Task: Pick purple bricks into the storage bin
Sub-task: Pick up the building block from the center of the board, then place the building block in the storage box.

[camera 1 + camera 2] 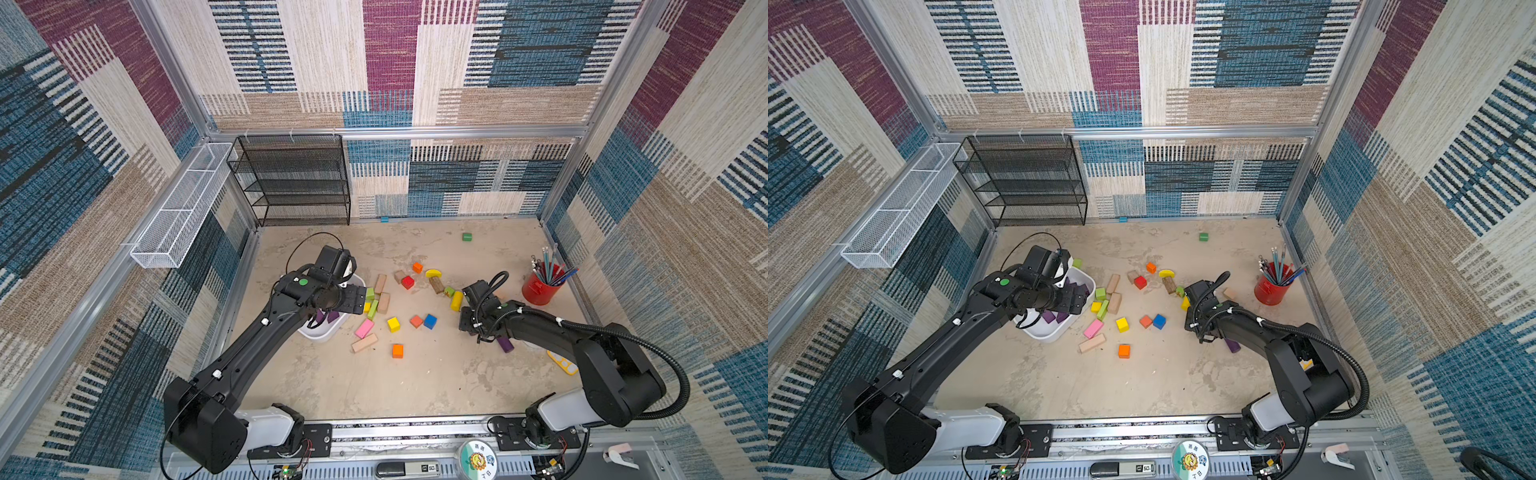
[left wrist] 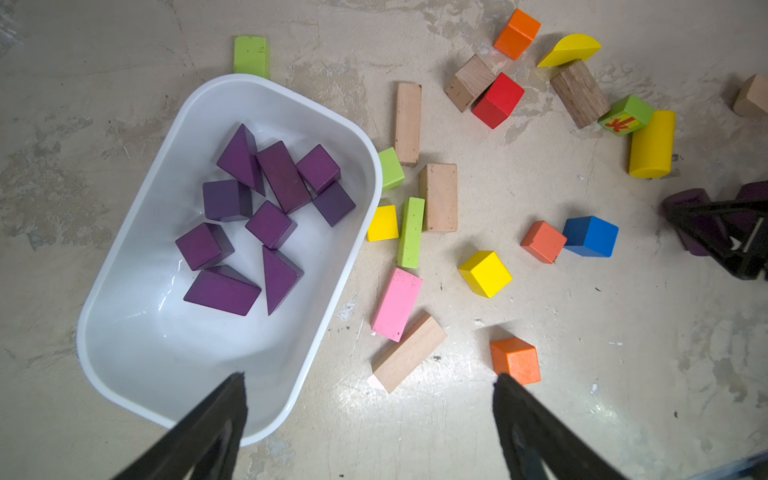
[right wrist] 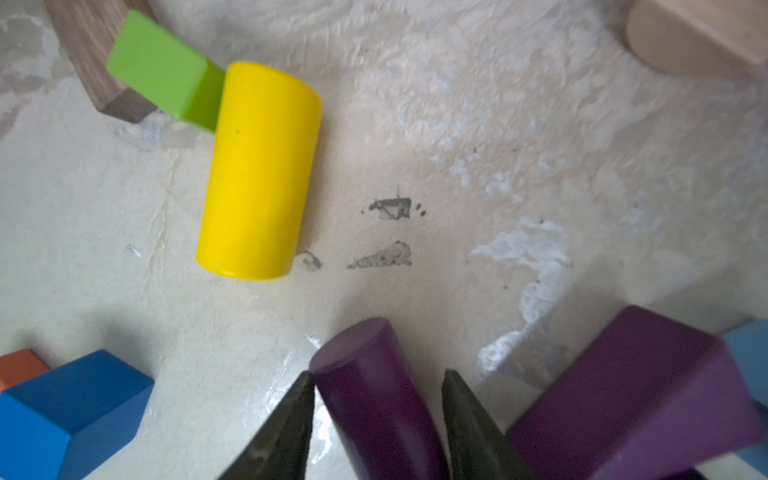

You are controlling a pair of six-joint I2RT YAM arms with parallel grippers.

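Note:
The white storage bin [image 2: 166, 353] stands on the floor at the left and holds several purple bricks [image 2: 270, 224]; in both top views my left arm covers part of the bin [image 1: 322, 336] [image 1: 1044, 334]. My left gripper [image 2: 370, 378] [image 1: 357, 300] hovers over the bin's right edge, open and empty. My right gripper [image 3: 377, 372] is low at the right, closing on a purple cylinder [image 3: 365, 395] lying on the floor; its fingers straddle the cylinder but do not grip it yet. A purple oblong brick [image 3: 636, 395] [image 1: 505, 344] lies just beside it.
Loose coloured blocks lie between the arms: pink oblong [image 1: 364, 328], blue cube [image 1: 430, 321], yellow cylinder [image 3: 257, 170], orange cube [image 1: 397, 351]. A red pencil cup [image 1: 540, 289] stands at the right wall. A black mesh rack [image 1: 291, 183] and white wire basket [image 1: 183, 208] sit at back left.

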